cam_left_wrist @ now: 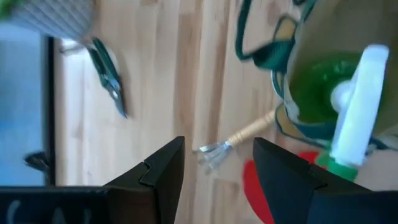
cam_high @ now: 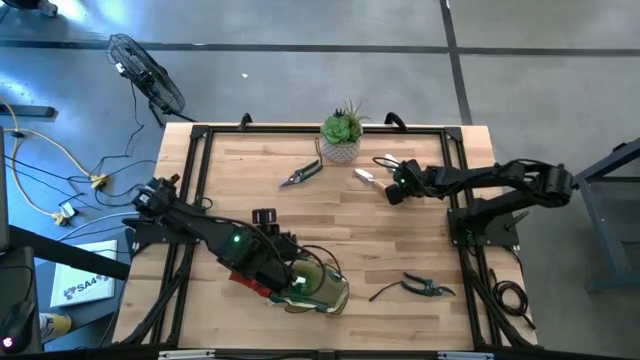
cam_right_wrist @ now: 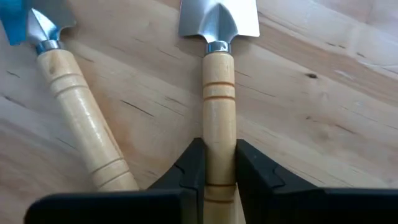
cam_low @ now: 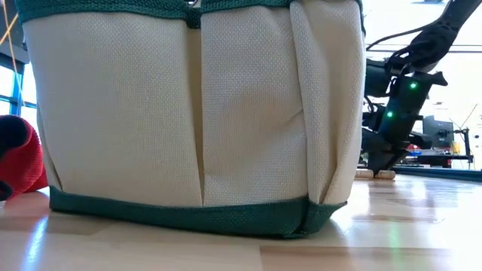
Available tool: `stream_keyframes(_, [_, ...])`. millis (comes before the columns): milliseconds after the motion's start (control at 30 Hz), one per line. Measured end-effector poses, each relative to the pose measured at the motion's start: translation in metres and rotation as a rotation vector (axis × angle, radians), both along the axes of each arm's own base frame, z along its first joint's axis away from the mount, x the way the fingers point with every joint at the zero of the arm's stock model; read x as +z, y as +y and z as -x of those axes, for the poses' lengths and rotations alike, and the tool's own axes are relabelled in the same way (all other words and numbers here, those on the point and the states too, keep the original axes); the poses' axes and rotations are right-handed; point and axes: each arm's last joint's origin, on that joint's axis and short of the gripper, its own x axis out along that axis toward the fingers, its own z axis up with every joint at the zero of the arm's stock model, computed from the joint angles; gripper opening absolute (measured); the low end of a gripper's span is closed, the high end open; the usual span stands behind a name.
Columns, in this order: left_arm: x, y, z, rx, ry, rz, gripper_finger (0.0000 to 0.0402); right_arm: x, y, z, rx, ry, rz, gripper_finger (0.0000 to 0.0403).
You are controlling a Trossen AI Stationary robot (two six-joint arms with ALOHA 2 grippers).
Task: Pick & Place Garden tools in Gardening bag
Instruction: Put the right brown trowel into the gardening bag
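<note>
Trowel (cam_right_wrist: 219,93) lying far right on the table (cam_high: 260,190), wooden handle pinched between the right gripper (cam_right_wrist: 219,165) fingers; grasp step under way, lift and carry toward the gardening bag (cam_high: 325,285) at the near edge likely next. Second trowel (cam_right_wrist: 74,106) just beside. Two pruning shears visible, one rake (cam_left_wrist: 230,144), one bag. Left gripper (cam_left_wrist: 217,163) partly open above the bag.

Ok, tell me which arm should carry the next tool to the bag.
The right. Its gripper is already closed on a trowel's wooden handle near the plant pot. The left gripper is open and empty beside the gardening bag, holding no tool.
</note>
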Motion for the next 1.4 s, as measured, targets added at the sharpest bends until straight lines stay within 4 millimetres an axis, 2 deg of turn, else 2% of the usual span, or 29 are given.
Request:
stream_keyframes(233, [-0.005,-0.008,0.005,-0.013,0.043,0.049,0.0182,0.015,0.014,0.009,0.078,-0.01,-0.004,0.0049])
stream_keyframes(467, [0.004,-0.003,0.008,-0.003,-0.012,0.017,0.0182,0.047,0.032,0.013,0.173,-0.186,0.053,0.0049])
stream_keyframes(667, [0.009,-0.009,0.018,-0.008,0.0,0.104,0.0182,0.072,0.059,0.012,0.393,-0.408,0.034,0.0049])
stream_keyframes(900, [0.017,-0.04,0.049,-0.032,0.084,0.331,0.0182,0.091,0.088,0.01,0.577,-0.599,0.053,0.0049])
stream_keyframes(1033, [0.015,-0.062,0.066,-0.056,0.106,0.372,0.0182,0.092,0.094,0.008,0.598,-0.611,0.064,0.0049])
stream_keyframes(1133, [0.01,-0.073,0.067,-0.095,0.054,0.367,0.0182,0.091,0.097,0.007,0.6,-0.603,0.073,0.0049])
stream_keyframes(1300, [0.011,-0.081,0.065,-0.128,-0.118,0.256,0.0182,0.091,0.102,0.003,0.625,-0.625,0.068,0.0049])
stream_keyframes(1400, [0.006,-0.088,0.062,-0.134,-0.134,0.268,0.0182,0.093,0.104,0.002,0.637,-0.645,0.071,0.0049])
